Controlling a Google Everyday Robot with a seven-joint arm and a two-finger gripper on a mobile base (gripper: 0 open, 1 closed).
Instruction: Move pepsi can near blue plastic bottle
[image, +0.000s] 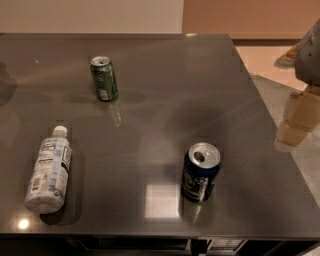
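Observation:
The pepsi can (200, 173) is dark navy with a silver top and stands upright on the dark table (165, 100), front right of centre. The blue plastic bottle (49, 171), pale with a white cap and a printed label, lies on its side at the front left, cap pointing away. The two are far apart, about half the table's width. My gripper (296, 122) hangs at the right edge of the view, beyond the table's right edge, up and to the right of the pepsi can and not touching it.
A green can (104, 78) stands upright at the back left of the table. The table's front edge runs along the bottom of the view and its right edge slants down the right side. Light floor shows beyond the right edge.

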